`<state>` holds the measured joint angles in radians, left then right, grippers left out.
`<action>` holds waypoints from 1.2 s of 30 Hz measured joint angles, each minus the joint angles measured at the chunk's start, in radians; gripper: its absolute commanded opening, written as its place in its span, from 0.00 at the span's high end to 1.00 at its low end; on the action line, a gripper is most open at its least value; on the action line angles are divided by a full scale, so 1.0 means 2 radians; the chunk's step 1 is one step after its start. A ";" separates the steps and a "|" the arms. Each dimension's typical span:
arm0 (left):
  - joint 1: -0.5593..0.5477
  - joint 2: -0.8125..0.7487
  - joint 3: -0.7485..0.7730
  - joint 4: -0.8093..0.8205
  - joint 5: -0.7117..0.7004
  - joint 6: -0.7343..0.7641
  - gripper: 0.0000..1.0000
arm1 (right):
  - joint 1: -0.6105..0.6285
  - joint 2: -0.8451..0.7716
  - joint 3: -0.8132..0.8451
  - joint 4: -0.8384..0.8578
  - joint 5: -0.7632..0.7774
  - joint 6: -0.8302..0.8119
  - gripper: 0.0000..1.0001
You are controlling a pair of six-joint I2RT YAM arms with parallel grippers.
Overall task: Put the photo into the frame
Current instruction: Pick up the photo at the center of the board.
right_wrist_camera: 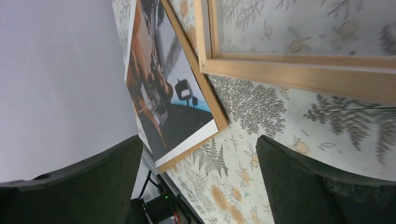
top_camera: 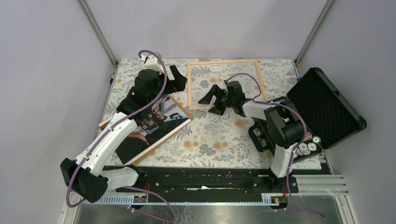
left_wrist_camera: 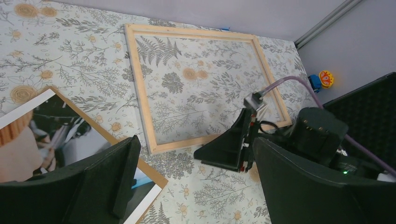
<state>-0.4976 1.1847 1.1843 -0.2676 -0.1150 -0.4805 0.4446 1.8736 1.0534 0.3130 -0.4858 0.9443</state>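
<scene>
A table (top_camera: pixel 210 144) covered with a pale cloth printed with ferns and flowers is seen from above, enclosed by grey walls. At its right edge an open black case (top_camera: pixel 327 109) lined with dimpled foam is set at an angle.

The frame (top_camera: pixel 223 62), a thin rectangle of light wood, is laid flat at the far centre of the table, and the cloth is seen through it. The photo (top_camera: pixel 161 125) is laid face up on the left side, turned at an angle (a dark scene with figures, a blue patch and a white margin), and part of it is hidden beneath the left arm. Its right corner is near the frame's near left corner, with a strip of cloth between them.

The left gripper (top_camera: pixel 177 80) is held above the far corner of the photo, its fingers spread wide with nothing between them. The right gripper (top_camera: pixel 211 103) is held over the frame's near left corner, its fingers likewise parted and empty.

A small yellow and blue object (left_wrist_camera: pixel 325 78) is seen at the far right, by the wall.
</scene>
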 measured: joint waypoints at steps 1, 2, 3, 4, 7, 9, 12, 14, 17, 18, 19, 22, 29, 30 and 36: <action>0.000 0.000 0.000 0.000 -0.002 0.000 0.01 | 0.006 0.006 -0.005 0.015 -0.003 0.009 0.01; 0.000 0.000 0.000 0.001 -0.004 0.000 0.01 | 0.012 0.014 -0.007 0.026 -0.004 0.017 0.02; -0.001 0.000 0.000 0.001 -0.007 0.000 0.01 | 0.017 0.021 -0.008 0.034 -0.006 0.023 0.05; -0.002 0.001 0.000 0.001 -0.011 0.000 0.01 | 0.021 0.029 -0.008 0.045 -0.007 0.029 0.07; -0.006 0.001 -0.001 0.002 -0.027 0.001 0.01 | 0.029 0.048 -0.008 0.069 -0.014 0.044 0.09; -0.010 0.001 -0.005 0.004 -0.035 0.000 0.01 | 0.032 0.060 -0.008 0.085 -0.016 0.054 0.12; -0.013 0.009 -0.006 0.002 -0.035 0.000 0.01 | 0.036 0.069 -0.008 0.105 -0.016 0.064 0.17; -0.011 0.024 0.001 -0.008 -0.026 0.000 0.01 | 0.039 0.075 -0.008 0.117 -0.018 0.068 0.21; 0.003 0.042 -0.004 -0.022 0.006 -0.010 0.01 | 0.043 0.081 -0.013 0.136 -0.029 0.071 0.23; 0.013 0.042 -0.013 -0.024 0.015 -0.014 0.01 | 0.044 0.082 -0.015 0.139 -0.031 0.072 0.23; 0.027 0.038 -0.030 -0.026 0.029 -0.021 0.01 | 0.045 0.084 -0.016 0.141 -0.037 0.072 0.24; 0.084 0.017 -0.090 -0.034 0.059 -0.038 0.01 | 0.048 0.089 -0.016 0.146 -0.052 0.069 0.25; 0.252 0.035 -0.183 -0.086 0.125 -0.062 0.01 | 0.055 0.089 -0.016 0.132 -0.061 0.027 0.24; 0.272 0.041 -0.193 -0.091 0.130 -0.067 0.01 | 0.056 0.089 -0.014 0.121 -0.061 0.016 0.24; 0.292 0.056 -0.218 -0.092 0.132 -0.100 0.01 | 0.068 0.089 0.008 0.071 -0.068 -0.025 0.29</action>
<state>0.0864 1.2964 0.7479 -0.4511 0.1490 -0.6796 0.5808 2.0506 1.0691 0.4549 -0.6216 0.8936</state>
